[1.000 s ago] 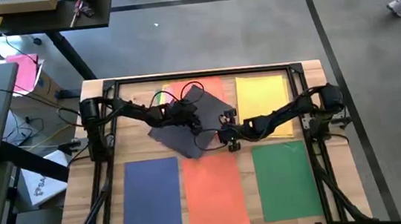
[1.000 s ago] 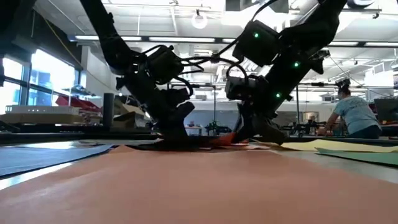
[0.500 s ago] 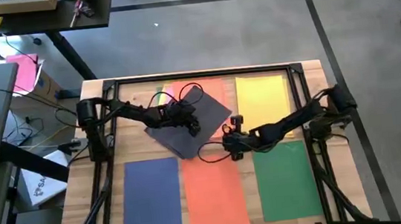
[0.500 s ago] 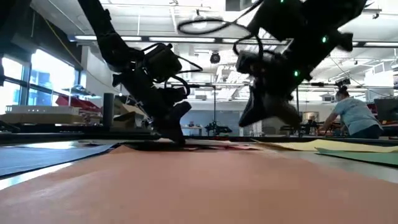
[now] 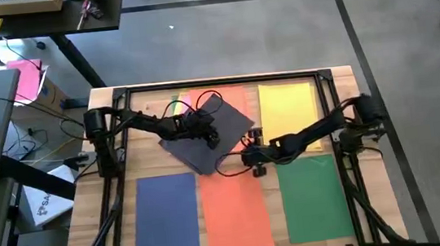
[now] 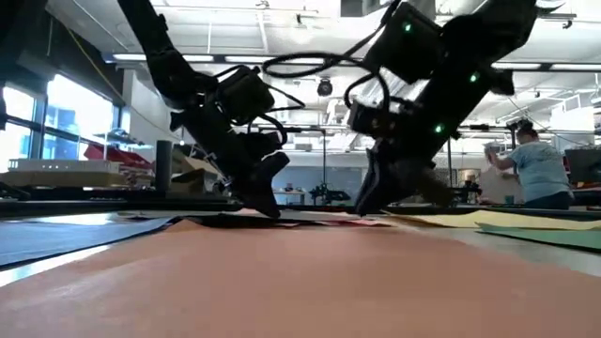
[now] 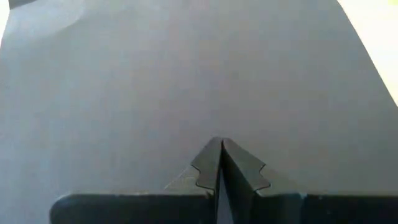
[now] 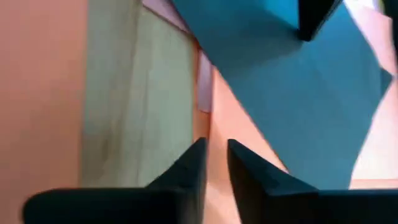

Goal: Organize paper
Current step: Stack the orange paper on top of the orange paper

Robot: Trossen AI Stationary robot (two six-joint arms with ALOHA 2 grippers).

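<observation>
**Dark grey sheet skewed at upper centre, pinned by the left arm; the risk is dragging what lies under it.**

The dark grey sheet (image 5: 207,132) lies rotated across the pink and orange sheets (image 5: 191,101) at the upper centre of the high view, with the yellow sheet (image 5: 288,108) to its right and the blue sheet (image 5: 166,214), orange sheet (image 5: 235,211) and green sheet (image 5: 314,197) in a row along the lower part of the surface (image 5: 103,102). The left gripper (image 5: 209,135) presses down on the grey sheet with its jaws pressed together. The right gripper (image 5: 255,159) hangs just right of that sheet's lower corner, jaws slightly spread and holding nothing. Sliding the grey sheet under downward pressure could, by my judgement, pull the sheets beneath out of line or buckle its free corner; the right arm's low tip could catch an edge and crease it.
</observation>
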